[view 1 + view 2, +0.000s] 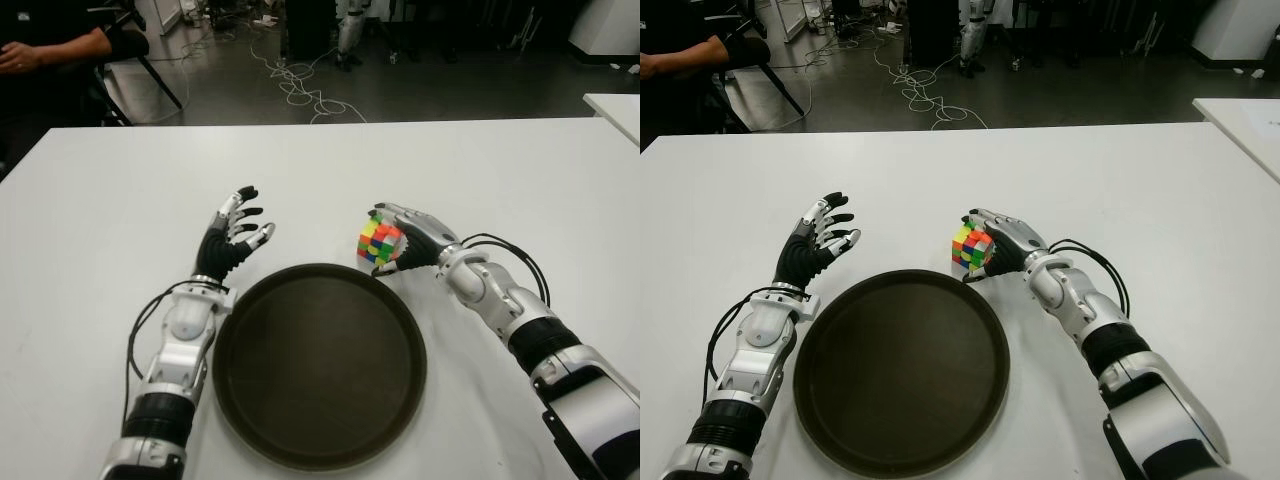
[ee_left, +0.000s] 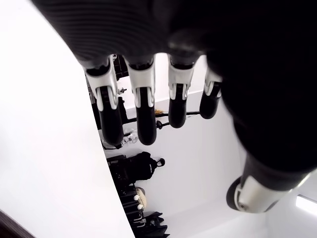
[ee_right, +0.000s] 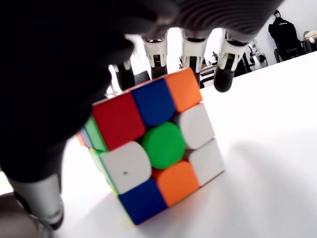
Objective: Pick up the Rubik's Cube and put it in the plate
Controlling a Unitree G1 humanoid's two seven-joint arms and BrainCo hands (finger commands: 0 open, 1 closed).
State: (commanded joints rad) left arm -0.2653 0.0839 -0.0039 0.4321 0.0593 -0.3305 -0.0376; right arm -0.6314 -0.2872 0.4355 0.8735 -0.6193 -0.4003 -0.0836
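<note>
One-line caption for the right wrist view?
Right hand clasps the tilted Rubik's Cube on the white table.

Looks like a robotics lab: loose cables [image 1: 300, 85] snaking over the dark floor [image 1: 230, 95] beyond the white surface [image 1: 320, 170], another robot's legs [image 1: 350, 30] standing far back.

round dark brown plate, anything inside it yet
Nothing lies inside the round dark brown plate. The multicoloured Rubik's Cube sits just beyond its far rim, gripped by the right hand. The left hand shows open beside the plate's left.
</note>
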